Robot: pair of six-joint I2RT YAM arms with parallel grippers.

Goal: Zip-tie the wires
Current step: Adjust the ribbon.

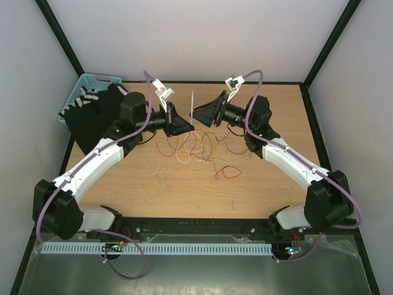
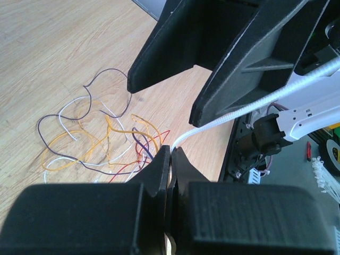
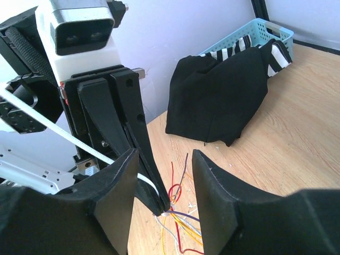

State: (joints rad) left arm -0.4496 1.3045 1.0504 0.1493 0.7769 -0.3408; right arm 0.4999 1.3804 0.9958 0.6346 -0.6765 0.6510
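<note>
- The zip tie (image 1: pixel 192 106): a thin, narrow white plastic strip, nearly straight. One end is pinched between the closed fingers of the left hand (image 2: pixel 171 151). From there the strip (image 2: pixel 223 118) rises clear of the worktop (image 1: pixel 153 184), its held end around the wires. In the right wrist view it (image 3: pixel 53 125) runs as a slanting white line.
- The wires (image 1: pixel 193 146): very thin strands, red, yellow-orange, white and dark purple-brown, gathered in a bunch at the tie's held end (image 3: pixel 178 212), with overlapping loops spreading out from there.
- One red loop (image 1: pixel 228 173) lies a little apart, nearer the arm bases.
</note>
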